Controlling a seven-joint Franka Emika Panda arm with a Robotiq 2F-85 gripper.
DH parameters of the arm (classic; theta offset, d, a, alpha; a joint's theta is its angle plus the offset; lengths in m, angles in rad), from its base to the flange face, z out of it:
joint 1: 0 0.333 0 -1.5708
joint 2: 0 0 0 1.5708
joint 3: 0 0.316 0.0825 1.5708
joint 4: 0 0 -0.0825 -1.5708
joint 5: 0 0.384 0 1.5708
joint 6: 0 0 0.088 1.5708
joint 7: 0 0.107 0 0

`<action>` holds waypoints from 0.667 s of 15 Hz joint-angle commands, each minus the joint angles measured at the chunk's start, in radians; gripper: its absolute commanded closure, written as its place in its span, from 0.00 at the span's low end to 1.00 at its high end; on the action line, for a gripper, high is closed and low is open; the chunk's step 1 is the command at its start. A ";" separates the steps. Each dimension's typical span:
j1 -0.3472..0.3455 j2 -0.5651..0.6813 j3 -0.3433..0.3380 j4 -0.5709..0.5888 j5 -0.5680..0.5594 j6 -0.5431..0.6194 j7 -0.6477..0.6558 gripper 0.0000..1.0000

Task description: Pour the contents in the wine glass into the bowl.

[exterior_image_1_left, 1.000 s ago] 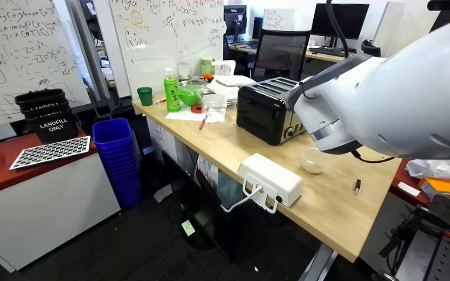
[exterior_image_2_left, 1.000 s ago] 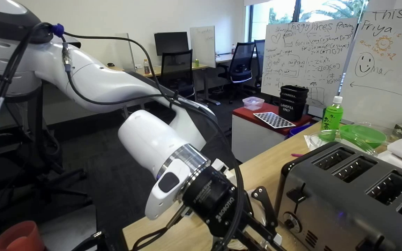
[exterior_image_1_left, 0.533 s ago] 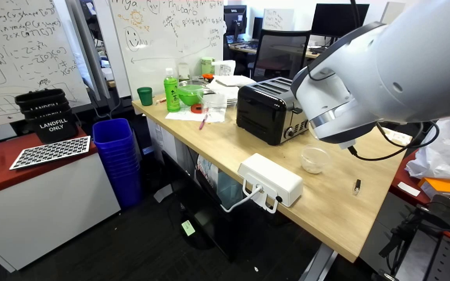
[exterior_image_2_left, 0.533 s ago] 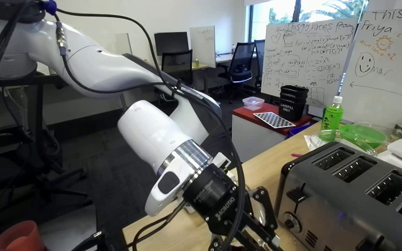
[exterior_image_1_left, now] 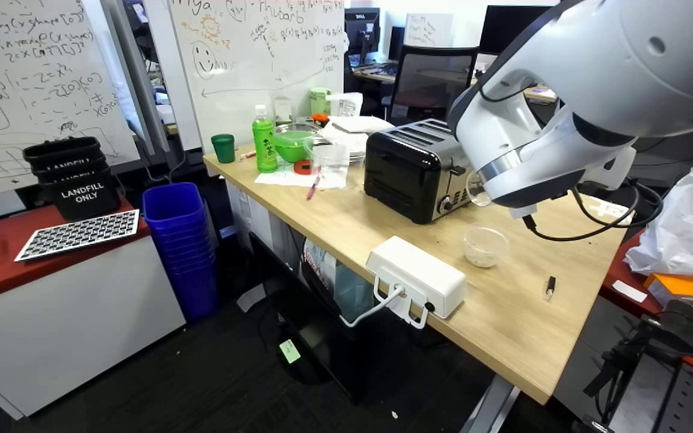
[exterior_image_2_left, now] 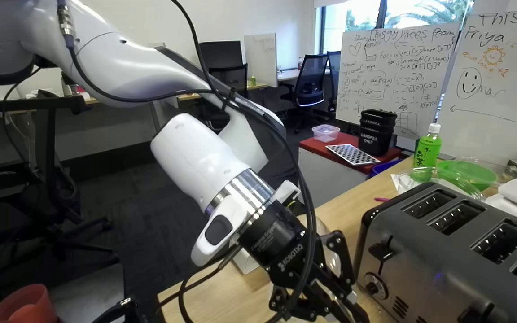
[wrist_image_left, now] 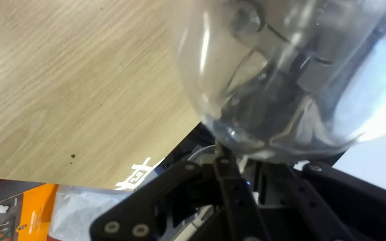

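The wine glass (wrist_image_left: 273, 73) fills the upper right of the wrist view, its clear rounded cup close to the camera. My gripper (wrist_image_left: 246, 162) is shut on its stem just under the cup. In an exterior view, part of the cup (exterior_image_1_left: 476, 187) shows beside the toaster, above and behind the bowl. How far it tilts and what it holds I cannot tell. In an exterior view, the gripper (exterior_image_2_left: 347, 305) points down and right, partly cut off. The small translucent bowl (exterior_image_1_left: 485, 246) stands upright on the table, with something whitish at its bottom, apart from the glass.
The black toaster (exterior_image_1_left: 409, 171) stands close to the glass. A white rectangular box (exterior_image_1_left: 417, 276) sits at the table's edge, left of the bowl. A small dark item (exterior_image_1_left: 550, 287) lies right of the bowl. The green bottle (exterior_image_1_left: 264, 141) and green bowl (exterior_image_1_left: 293, 145) stand farther back.
The arm's upper links have swung up and aside. The gripper end has shifted only slightly, and the glass cup has come into view beside the toaster. The bowl has not moved.
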 commanded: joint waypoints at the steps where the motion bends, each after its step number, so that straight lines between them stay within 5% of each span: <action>1: -0.026 -0.116 0.023 -0.035 -0.085 -0.006 0.102 0.96; 6: -0.060 -0.199 0.010 -0.110 -0.157 -0.083 0.259 0.96; 10: -0.075 -0.214 -0.052 -0.168 -0.098 -0.235 0.265 0.96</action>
